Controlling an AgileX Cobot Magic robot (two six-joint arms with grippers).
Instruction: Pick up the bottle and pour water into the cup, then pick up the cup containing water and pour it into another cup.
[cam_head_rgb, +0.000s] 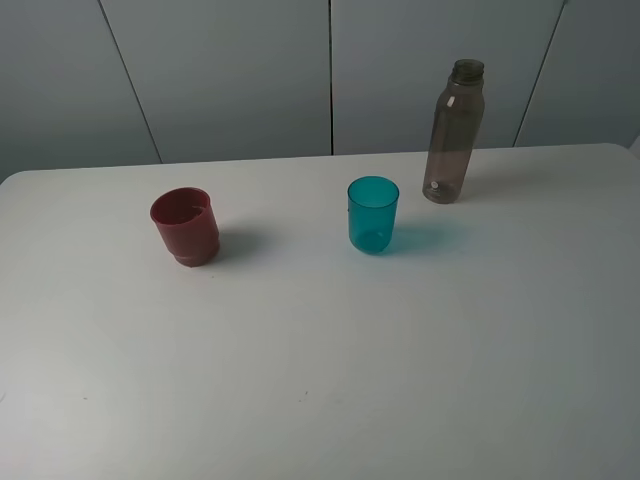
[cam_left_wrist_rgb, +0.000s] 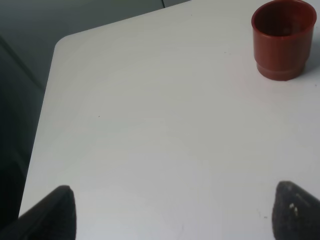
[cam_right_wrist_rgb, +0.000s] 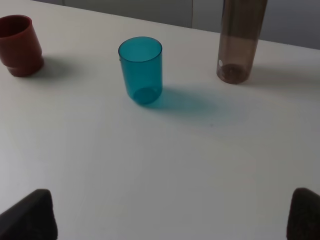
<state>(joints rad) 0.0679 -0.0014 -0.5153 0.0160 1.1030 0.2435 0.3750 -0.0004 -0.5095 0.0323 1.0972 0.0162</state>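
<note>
The smoky grey-brown bottle stands upright at the back right of the white table, uncapped. The teal cup stands upright near the middle, left of and nearer than the bottle. The dark red cup stands upright further left. Neither gripper shows in the exterior high view. In the right wrist view my right gripper is open and empty, well short of the teal cup, the bottle and the red cup. In the left wrist view my left gripper is open and empty, far from the red cup.
Grey wall panels rise behind the table's far edge. The table's rounded corner and side edge show in the left wrist view, with dark space beyond them.
</note>
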